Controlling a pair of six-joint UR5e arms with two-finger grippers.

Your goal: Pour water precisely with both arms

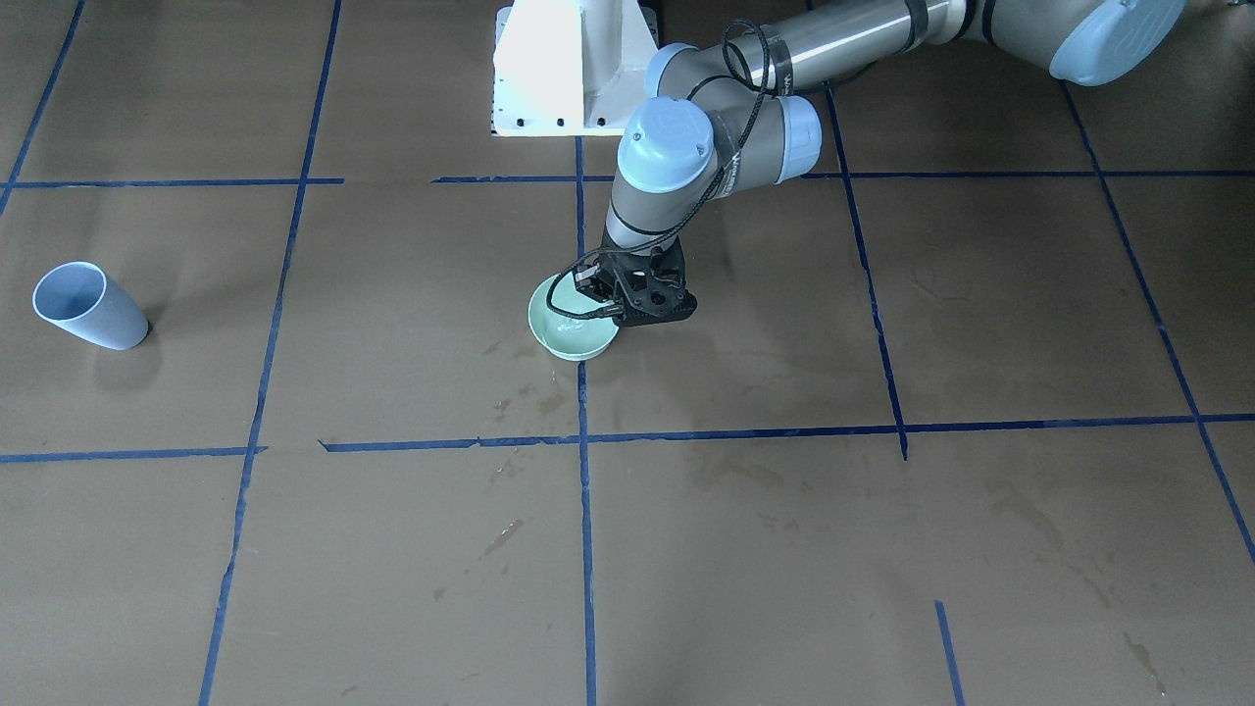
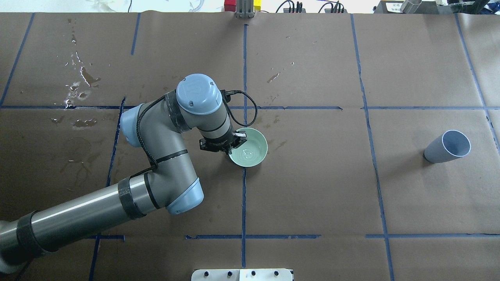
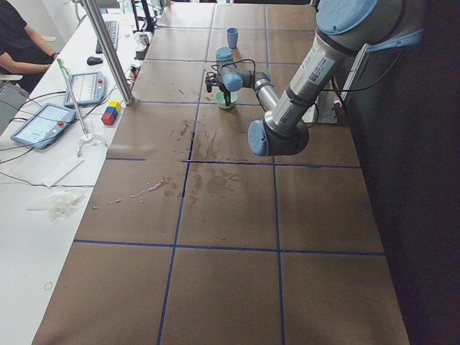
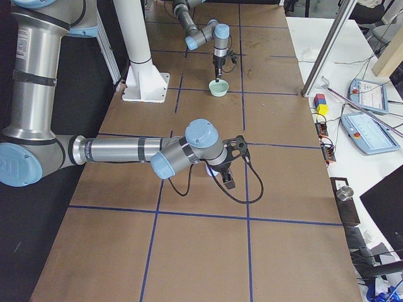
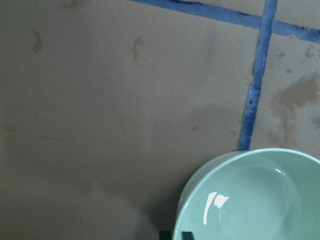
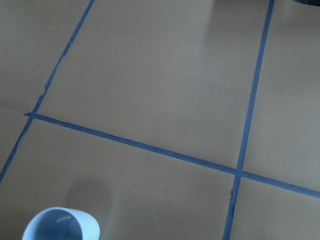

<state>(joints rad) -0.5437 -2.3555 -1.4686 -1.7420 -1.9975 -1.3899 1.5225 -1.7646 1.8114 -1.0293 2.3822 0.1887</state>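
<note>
Brown tabletop (image 2: 312, 187): left fingers (image 5: 186, 235) clamp green bowl (image 2: 252, 150) by its rim; right fingers (image 4: 229, 181) unclear.

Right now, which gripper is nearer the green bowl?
Left. The left gripper is at the green bowl's rim; the right gripper is far away, by the blue cup.

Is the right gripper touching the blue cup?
Apart. In the overhead view the blue cup stands free; nothing of the right gripper reaches it.

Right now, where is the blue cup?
In the overhead view the blue cup stands on the table's right side, far from the green bowl at the left tool.
</note>
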